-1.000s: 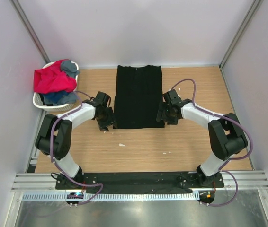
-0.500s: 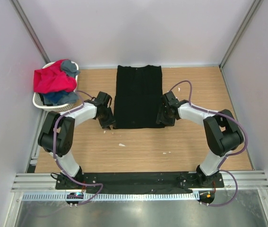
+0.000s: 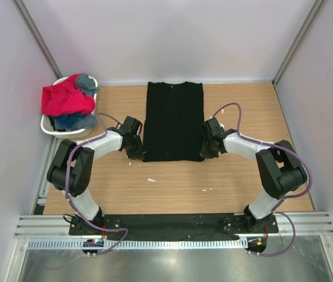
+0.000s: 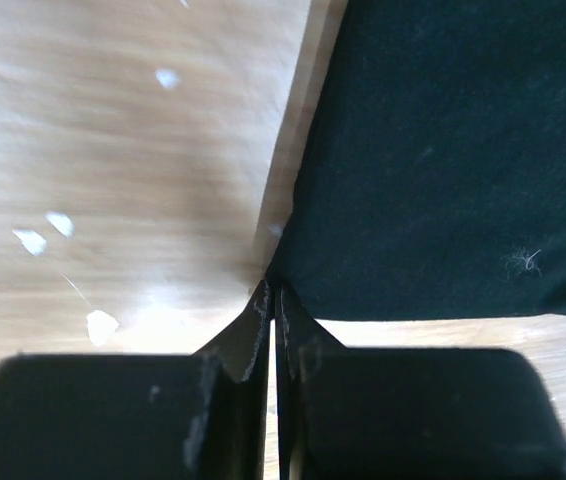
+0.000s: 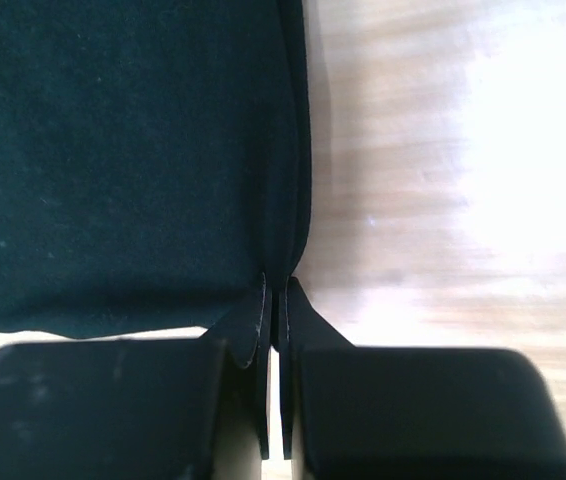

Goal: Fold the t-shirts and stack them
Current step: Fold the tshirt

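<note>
Top view: the black t-shirt [image 3: 173,120], folded into a long flat rectangle, lies mid-way across the desk [image 3: 172,185]. The left end effector [image 3: 136,149] and right end effector [image 3: 207,148] flank its near corners, apparently to pull the shirt nearer. Left wrist: jaws pinched on the near-left corner. Right wrist: jaws pinched on the layered near-right corner.

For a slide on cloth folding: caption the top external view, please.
Left hand and right hand pinch the near corners of a folded black cloth t-shirt on the wooden table.
</note>
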### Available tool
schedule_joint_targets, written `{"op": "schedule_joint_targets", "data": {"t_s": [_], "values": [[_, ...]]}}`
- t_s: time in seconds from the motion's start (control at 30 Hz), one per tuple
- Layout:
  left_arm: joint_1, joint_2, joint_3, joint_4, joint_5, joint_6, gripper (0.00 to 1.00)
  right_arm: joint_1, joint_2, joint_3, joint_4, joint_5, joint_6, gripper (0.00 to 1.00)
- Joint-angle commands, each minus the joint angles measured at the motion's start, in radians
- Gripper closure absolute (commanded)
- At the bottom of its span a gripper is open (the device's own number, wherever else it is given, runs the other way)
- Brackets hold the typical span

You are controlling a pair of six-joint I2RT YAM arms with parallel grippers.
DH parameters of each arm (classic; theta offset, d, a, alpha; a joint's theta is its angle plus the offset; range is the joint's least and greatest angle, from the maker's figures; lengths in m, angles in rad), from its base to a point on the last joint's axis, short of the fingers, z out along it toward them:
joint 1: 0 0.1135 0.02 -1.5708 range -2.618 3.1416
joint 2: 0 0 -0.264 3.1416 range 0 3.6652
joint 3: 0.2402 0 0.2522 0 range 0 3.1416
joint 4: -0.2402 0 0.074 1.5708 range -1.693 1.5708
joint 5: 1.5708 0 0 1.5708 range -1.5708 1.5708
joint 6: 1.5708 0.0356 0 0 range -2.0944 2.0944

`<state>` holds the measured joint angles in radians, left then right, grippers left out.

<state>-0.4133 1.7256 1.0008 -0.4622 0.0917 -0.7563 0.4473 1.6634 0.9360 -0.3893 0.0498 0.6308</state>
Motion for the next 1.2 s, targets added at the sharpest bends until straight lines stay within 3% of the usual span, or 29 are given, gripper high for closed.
{"op": "schedule_joint_targets", "data": {"t_s": [0.0, 0.33, 0.63, 0.93, 1.17], "values": [[-0.053, -0.029, -0.063, -0.030, -0.076, -0.027, 1.00, 0.007, -0.063, -0.061, -0.065, 0.052, -0.005, 0.99], [-0.220, -0.208, -0.204, -0.105, -0.132, -0.169, 1.00, 0.129, -0.332, -0.262, -0.140, 0.053, 0.114, 0.99], [-0.381, -0.480, -0.294, -0.265, -0.216, -0.293, 1.00, 0.191, -0.669, -0.405, -0.285, 0.018, 0.208, 0.99], [-0.613, -0.638, -0.286, -0.400, -0.296, -0.472, 1.00, 0.228, -0.945, -0.385, -0.528, -0.011, 0.265, 0.99], [-0.706, -0.658, -0.119, -0.558, -0.375, -0.552, 1.00, 0.237, -0.961, -0.212, -0.631, 0.004, 0.276, 0.99]]}}
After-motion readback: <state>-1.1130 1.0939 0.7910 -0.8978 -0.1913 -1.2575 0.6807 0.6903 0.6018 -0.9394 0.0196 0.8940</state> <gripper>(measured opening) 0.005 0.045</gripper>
